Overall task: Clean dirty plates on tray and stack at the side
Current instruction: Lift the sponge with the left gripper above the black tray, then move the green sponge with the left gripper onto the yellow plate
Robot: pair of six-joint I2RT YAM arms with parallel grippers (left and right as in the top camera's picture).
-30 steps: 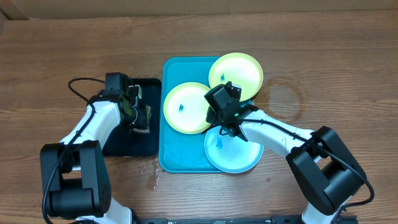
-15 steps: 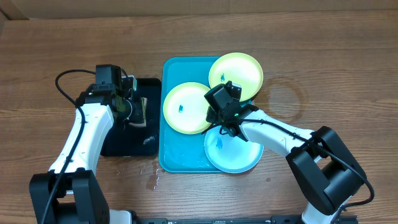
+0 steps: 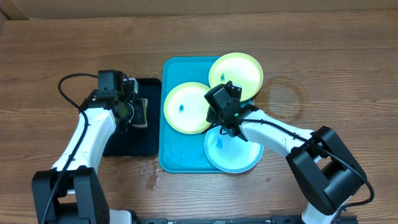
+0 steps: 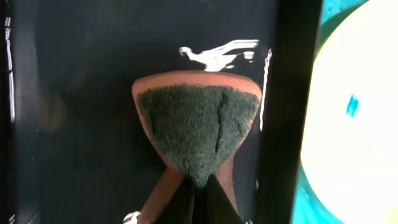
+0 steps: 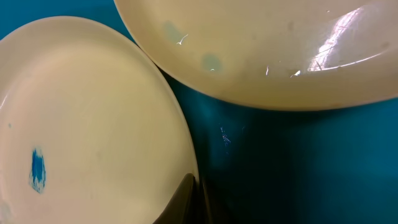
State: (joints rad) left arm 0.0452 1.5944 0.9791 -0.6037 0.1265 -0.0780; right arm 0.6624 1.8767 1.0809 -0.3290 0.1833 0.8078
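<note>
Fingers of my left gripper (image 4: 200, 196) are closed on the middle of the sponge (image 4: 196, 124), pinching it with the green scouring side toward the camera. It hangs above the black tray (image 3: 121, 143), just left of the turquoise tray (image 3: 180, 158). My right gripper (image 5: 194, 200) sits low at the rim of the middle plate (image 3: 183, 109). If it already clamps that rim or only touches it, I cannot tell from the wrist view. The three plates lie on the turquoise tray and partly over its edge: the middle one at the left, the far plate (image 3: 239, 71) at the far right, and the light-blue plate (image 3: 233, 152) at the near right. Small blue smudges, such as this one (image 5: 37, 169), show on them. I judge the plates light, stiff and rather slippery, especially if wet, so the thin rim is the place to hold one while the soft sponge rubs the centre. The tray bottom looks glossy, so a plate may slide under pressure. Around it the wooden table (image 3: 50, 50) gives room for stacking on the right, well apart from both arms.
</note>
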